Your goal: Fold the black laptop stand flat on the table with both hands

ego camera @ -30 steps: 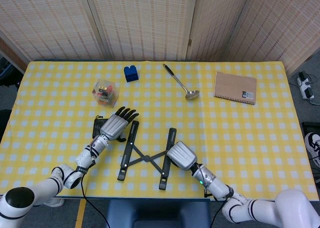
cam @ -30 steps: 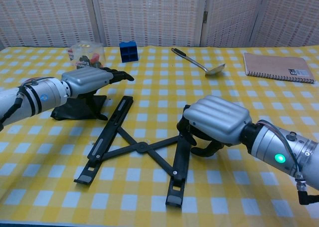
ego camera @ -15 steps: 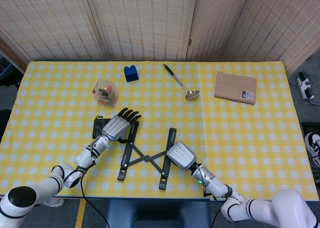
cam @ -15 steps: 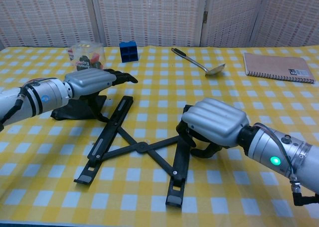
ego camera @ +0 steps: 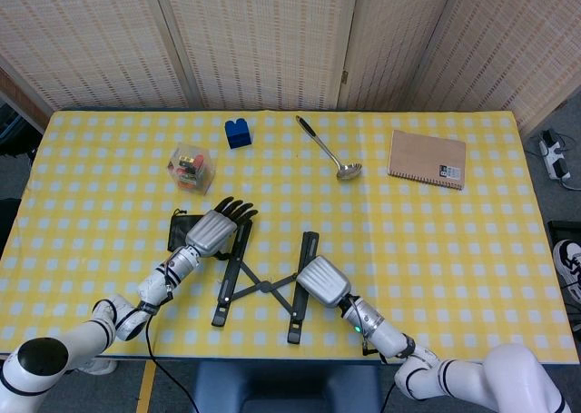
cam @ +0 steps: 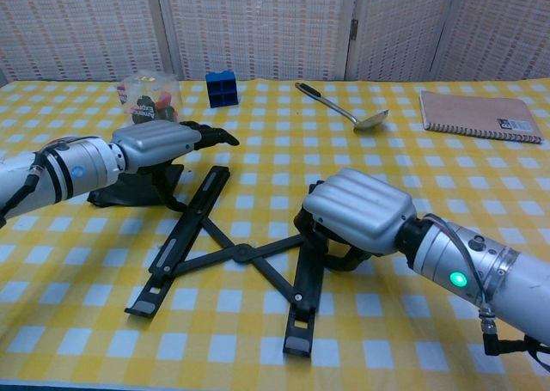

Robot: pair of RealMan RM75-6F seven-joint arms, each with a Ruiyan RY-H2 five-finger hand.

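one black laptop stand lies near the table's front edge, its two rails joined by crossed struts. the right hand curls around the right rail (fingers tucked under); the left hand hovers flat beside the left rail, fingers straight, holding nothing. behind: one pouch, one clear box, one blue block, one ladle, one notebook.

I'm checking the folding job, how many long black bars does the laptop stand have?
2. The left bar lies beside the left hand; the right bar lies under the right hand. Thin crossed links join them.
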